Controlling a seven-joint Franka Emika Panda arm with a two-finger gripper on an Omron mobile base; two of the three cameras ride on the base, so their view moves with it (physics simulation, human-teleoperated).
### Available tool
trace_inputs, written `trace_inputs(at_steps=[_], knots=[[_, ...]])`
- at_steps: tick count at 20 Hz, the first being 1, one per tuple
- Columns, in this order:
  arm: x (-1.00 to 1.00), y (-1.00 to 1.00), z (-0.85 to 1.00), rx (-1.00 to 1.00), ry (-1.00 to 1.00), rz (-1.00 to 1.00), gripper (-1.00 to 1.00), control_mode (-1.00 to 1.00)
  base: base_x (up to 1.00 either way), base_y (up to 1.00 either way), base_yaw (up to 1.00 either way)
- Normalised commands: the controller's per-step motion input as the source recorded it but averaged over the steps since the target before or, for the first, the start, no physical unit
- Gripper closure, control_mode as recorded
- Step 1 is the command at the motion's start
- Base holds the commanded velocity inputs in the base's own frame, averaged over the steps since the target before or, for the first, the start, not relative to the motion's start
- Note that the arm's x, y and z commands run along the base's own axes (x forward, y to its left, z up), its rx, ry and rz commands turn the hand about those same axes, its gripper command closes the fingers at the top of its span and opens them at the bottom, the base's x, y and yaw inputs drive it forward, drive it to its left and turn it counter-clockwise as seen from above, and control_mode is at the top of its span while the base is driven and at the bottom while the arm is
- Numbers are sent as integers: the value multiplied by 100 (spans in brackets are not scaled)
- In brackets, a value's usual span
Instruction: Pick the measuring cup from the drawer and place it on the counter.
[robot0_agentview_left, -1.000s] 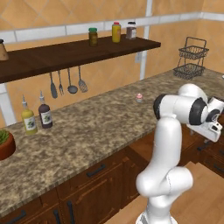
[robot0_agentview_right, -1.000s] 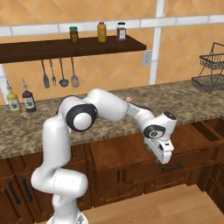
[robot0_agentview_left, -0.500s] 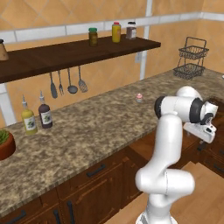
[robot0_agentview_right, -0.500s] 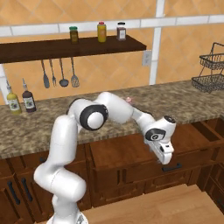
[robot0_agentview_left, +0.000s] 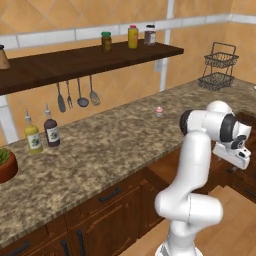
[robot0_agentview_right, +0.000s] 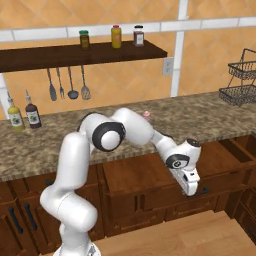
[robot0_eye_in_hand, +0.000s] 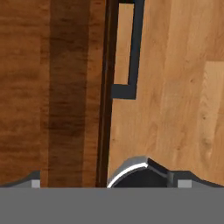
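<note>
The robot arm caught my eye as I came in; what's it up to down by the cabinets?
The white arm has its tool lowered at the front edge of the open drawer, beside its dark bar handle. The tool carries nothing that can be seen, and no measuring cup can be made out. On the counter stand two bottles and a small pink item.

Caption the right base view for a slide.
White arm reaches down to the open drawer, gripper at its front edge by the dark handle.
</note>
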Motion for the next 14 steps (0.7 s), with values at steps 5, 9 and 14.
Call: trace_inputs(at_steps=[5, 9, 14], knots=[[-100, -35, -4, 0, 0, -12, -100, -100, 0, 0, 0], [-100, -45, 0, 0, -2, -15, -100, -100, 0, 0, 0], [-94, -40, 10, 2, -16, -15, -100, -100, 0, 0, 0]])
